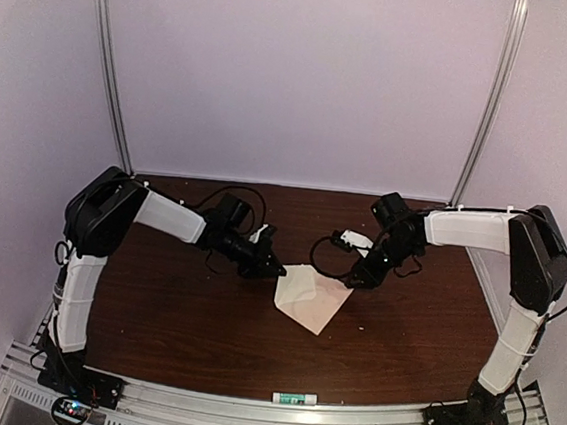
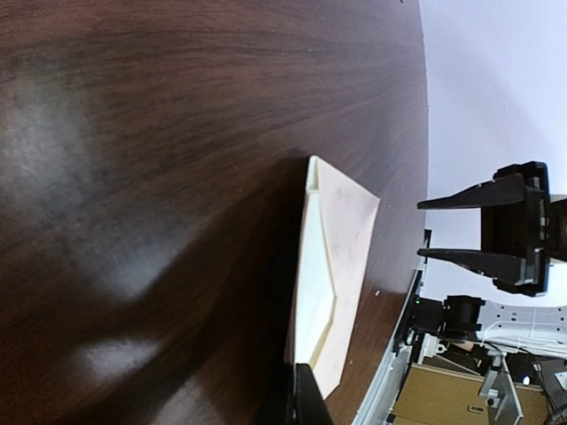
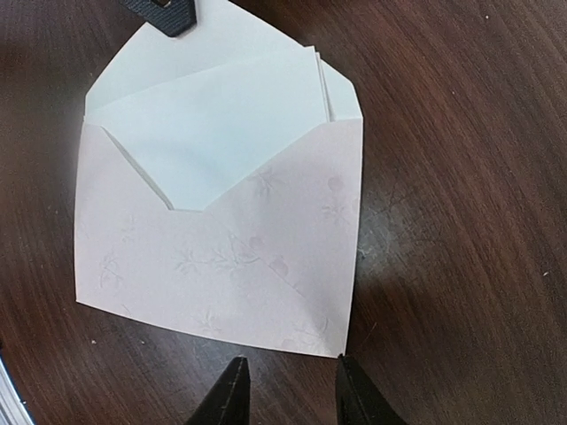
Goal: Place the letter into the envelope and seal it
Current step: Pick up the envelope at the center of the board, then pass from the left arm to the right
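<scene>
Basically mid-insertion: pale cream paper letter poking from cream-tan flapped envelope before parted right hand, left hand shut; needs shoving in.

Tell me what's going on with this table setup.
Two robot arms are working on an envelope lying on the table. The letter is tucked into it with its top sticking out, and the flap is open, so nothing is sealed yet. The left gripper is shut with its tip at the flap's edge; whether it pinches the paper is unclear. The right gripper hangs open just off the envelope's bottom edge, holding nothing.
</scene>
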Motion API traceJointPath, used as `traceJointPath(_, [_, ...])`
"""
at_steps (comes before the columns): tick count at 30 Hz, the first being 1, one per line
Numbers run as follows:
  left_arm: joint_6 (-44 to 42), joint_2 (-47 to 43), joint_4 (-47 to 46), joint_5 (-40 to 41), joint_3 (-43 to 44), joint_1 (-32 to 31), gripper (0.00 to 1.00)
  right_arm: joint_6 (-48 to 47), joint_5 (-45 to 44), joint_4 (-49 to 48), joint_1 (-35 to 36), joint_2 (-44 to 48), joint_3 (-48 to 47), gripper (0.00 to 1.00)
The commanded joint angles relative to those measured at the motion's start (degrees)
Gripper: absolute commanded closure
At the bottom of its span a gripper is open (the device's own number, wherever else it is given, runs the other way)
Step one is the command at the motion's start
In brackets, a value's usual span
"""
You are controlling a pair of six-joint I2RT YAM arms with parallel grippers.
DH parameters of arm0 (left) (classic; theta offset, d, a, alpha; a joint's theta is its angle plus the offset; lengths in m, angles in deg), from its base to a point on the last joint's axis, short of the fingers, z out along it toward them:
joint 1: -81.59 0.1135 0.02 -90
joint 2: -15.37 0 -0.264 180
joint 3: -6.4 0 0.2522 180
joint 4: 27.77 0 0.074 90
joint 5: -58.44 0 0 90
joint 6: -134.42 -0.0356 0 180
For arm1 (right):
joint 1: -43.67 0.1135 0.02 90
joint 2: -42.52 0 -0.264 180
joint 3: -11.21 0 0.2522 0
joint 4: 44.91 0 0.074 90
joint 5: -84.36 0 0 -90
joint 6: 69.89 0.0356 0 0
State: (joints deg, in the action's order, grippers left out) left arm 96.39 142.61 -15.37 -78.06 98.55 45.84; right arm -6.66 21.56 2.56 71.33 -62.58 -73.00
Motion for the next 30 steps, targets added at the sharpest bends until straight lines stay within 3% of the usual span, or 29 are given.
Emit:
traceJointPath(1, [2.9, 0.2, -10.2, -5.8, 0.2, -0.3, 1.0, -2.3, 3.2, 2.5, 0.0, 1.9, 0.1, 0.67])
traceJointPath(3, [-2.0, -1.2, -5.4, -6.8, 3.2, -0.3, 1.0, -5.9, 5.4, 5.2, 0.0, 4.2, -1.0, 0.67])
traceJointPath(8, [-24.4, -4.9, 25.8, -5.4, 16.8, -0.4, 1.0, -15.6, 12.3, 18.3, 0.4, 9.7, -10.9, 0.61])
traceJointPath(15, [-38.0, -9.3, 47.8, -2.8, 25.8, -0.8, 1.0, -20.7, 6.7, 23.5, 4.3, 16.3, -21.5, 0.41])
traceJointPath(17, [-39.5, -11.0, 50.0, -2.2, 25.9, -1.4, 1.0, -18.8, 5.5, 20.0, 4.4, 18.5, -22.5, 0.28])
traceJointPath(18, [-40.6, -11.8, 50.9, -1.9, 25.8, -1.8, 1.0, -16.1, 5.1, 18.0, 4.3, 19.0, -22.8, 0.06])
traceJointPath(19, [-41.8, -12.5, 52.0, -1.5, 25.9, -2.2, 1.0, -13.3, 5.6, 16.9, 3.8, 19.0, -23.2, 0.01])
traceJointPath(23, [-44.3, -12.7, 56.8, -0.7, 25.3, -3.6, 1.0, -18.6, 11.3, 27.7, 5.4, 15.2, -27.9, 0.0])
traceJointPath(26, [-45.1, -12.0, 57.6, -0.9, 23.3, -4.9, 1.0, -25.1, 1.8, 31.3, 13.4, 15.6, -25.5, 0.01])
traceJointPath(30, [-46.0, -11.2, 57.7, -1.8, 22.1, -6.7, 1.0, -27.4, -9.0, 25.0, 21.9, 17.6, -17.0, 0.2])
